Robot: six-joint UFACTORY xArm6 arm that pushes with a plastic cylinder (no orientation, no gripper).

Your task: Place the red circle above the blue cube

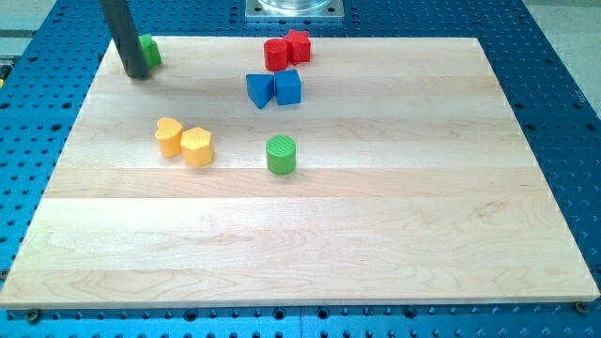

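The red circle stands near the view's top centre, touching a red star-shaped block on its right. The blue cube sits just below them, with a blue triangular block touching its left side. The red circle lies above and slightly left of the blue cube, with a small gap between them. My tip is at the board's top left, far left of these blocks, right next to a green block that the rod partly hides.
A yellow heart and a yellow hexagon touch at the left middle. A green cylinder stands at the centre. The wooden board lies on a blue perforated table. A metal mount is at the top edge.
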